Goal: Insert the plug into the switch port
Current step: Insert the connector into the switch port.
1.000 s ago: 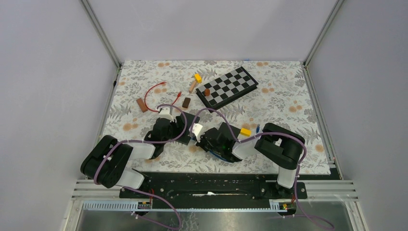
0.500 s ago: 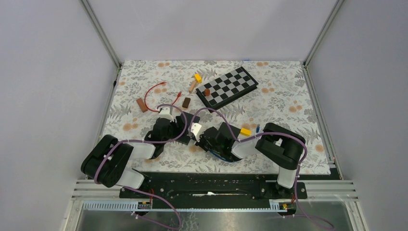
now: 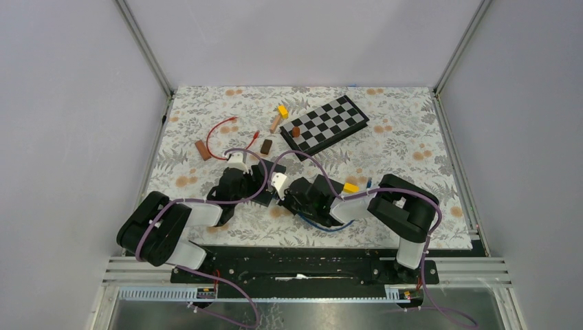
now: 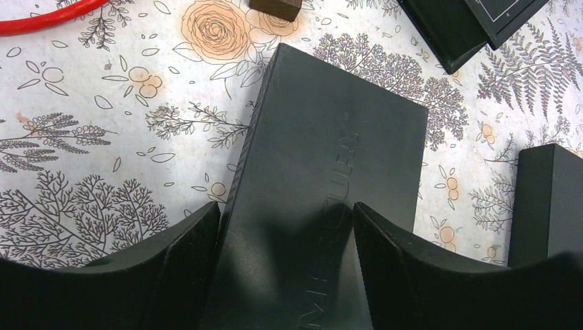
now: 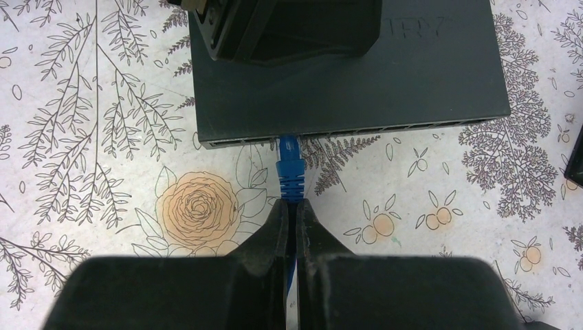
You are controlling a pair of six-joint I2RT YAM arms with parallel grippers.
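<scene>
Blue network plug (image 5: 289,161) lies with its long axis running 12 to 6 o'clock in the right wrist view. Its nose points to 12 and sits in a port on the front face of the flat black plastic switch (image 5: 412,75), with its ribbed boot trailing towards 6. The right gripper (image 5: 289,206) is almost fully closed, pinching the blue cable (image 3: 317,225) just behind the boot.

The left gripper (image 4: 285,213) is spread wide over the switch. 1 finger is at the switch's 9 o'clock edge and the other lies over its top; whether they squeeze it cannot be told.

A second black box (image 4: 546,199) stands apart at 3 o'clock of the switch. On the floral tablecloth (image 3: 412,137), towards 12 o'clock, lie a black-and-white chequered board (image 3: 324,124), a looped red wire (image 3: 218,130) and a small yellow block (image 3: 282,110), all well clear of the plug. Nothing blocks the port row.

Compared with 1 second ago, the right gripper has hardly moved in the overhead view. The left arm has not moved.
</scene>
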